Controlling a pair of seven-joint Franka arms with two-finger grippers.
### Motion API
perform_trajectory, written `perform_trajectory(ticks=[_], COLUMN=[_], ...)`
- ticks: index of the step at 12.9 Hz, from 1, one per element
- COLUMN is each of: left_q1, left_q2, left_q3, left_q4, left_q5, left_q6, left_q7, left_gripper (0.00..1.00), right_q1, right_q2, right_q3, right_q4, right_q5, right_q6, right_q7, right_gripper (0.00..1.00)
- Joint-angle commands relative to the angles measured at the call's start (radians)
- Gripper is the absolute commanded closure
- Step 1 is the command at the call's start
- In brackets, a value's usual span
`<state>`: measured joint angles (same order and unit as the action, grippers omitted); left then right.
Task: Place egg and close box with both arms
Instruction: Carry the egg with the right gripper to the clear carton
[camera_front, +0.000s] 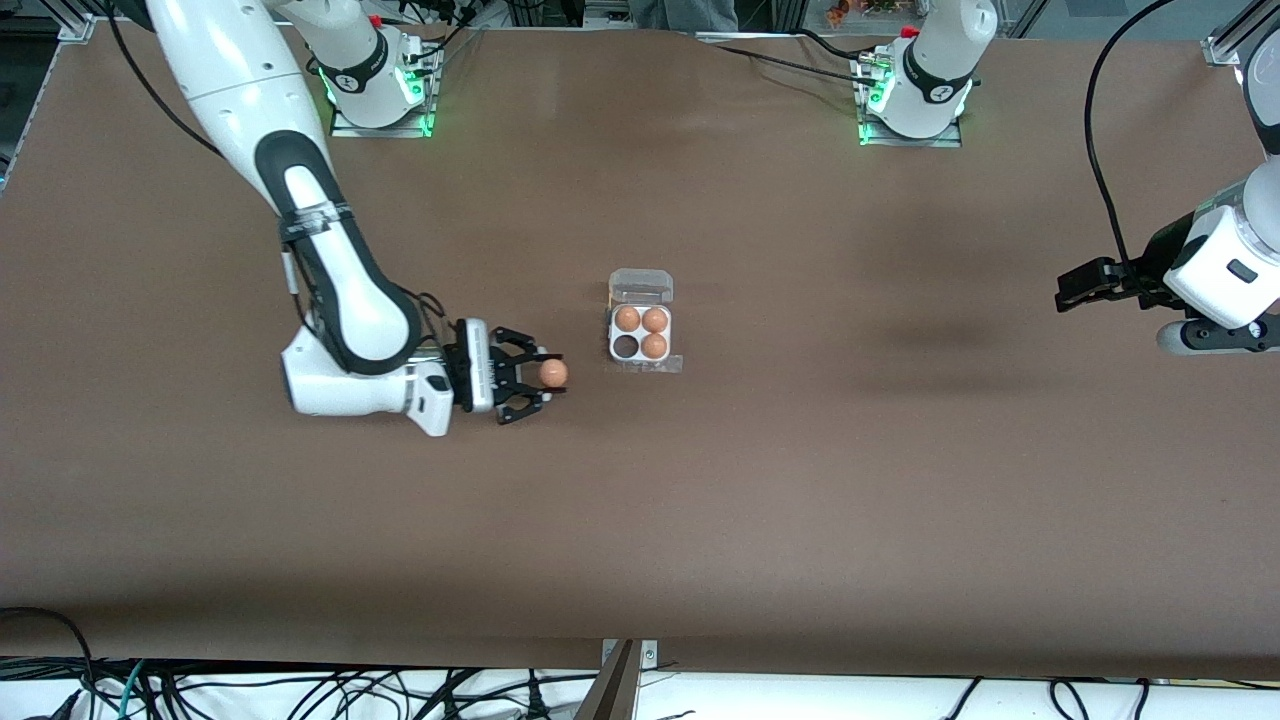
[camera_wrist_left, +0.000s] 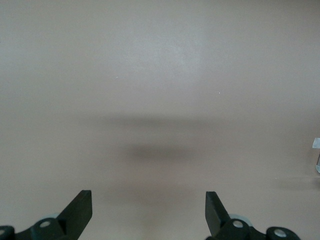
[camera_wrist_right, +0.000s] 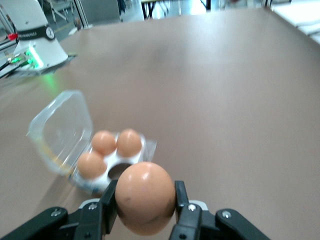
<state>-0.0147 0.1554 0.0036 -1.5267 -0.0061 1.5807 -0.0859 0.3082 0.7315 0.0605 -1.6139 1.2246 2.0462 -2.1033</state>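
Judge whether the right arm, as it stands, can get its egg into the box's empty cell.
Probably yes: the right gripper holds the egg beside the box, whose lid stands open, with nothing between them.

A robotics lab, by the look of it: two white Franka arms (camera_front: 330, 290) bolted on base plates (camera_front: 380, 125) glowing green at a long brown-covered table (camera_front: 640, 520), aluminium framing (camera_front: 75, 25) at its corners, and loose black cables (camera_front: 300, 690) tangled along the near edge.
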Motion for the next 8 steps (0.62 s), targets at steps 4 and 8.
perform_trajectory(ticks=[4, 8], left_q1=[0.005, 0.005], left_q2=[0.012, 0.013], left_q3=[-0.004, -0.004], left_q4=[0.027, 0.027], left_q5=[0.001, 0.0], left_q6=[-0.007, -0.007], left_q7=[0.011, 0.012], left_gripper=[0.0, 0.0], right_q1=[0.081, 0.14], right_q2=[0.068, 0.097], right_q3=[0.001, 0.001], right_q4=[0.028, 0.026], right_q5=[0.203, 0.343], right_q6=[0.043, 0.049], right_q7=[-0.156, -0.267], right_gripper=[0.83, 0.83])
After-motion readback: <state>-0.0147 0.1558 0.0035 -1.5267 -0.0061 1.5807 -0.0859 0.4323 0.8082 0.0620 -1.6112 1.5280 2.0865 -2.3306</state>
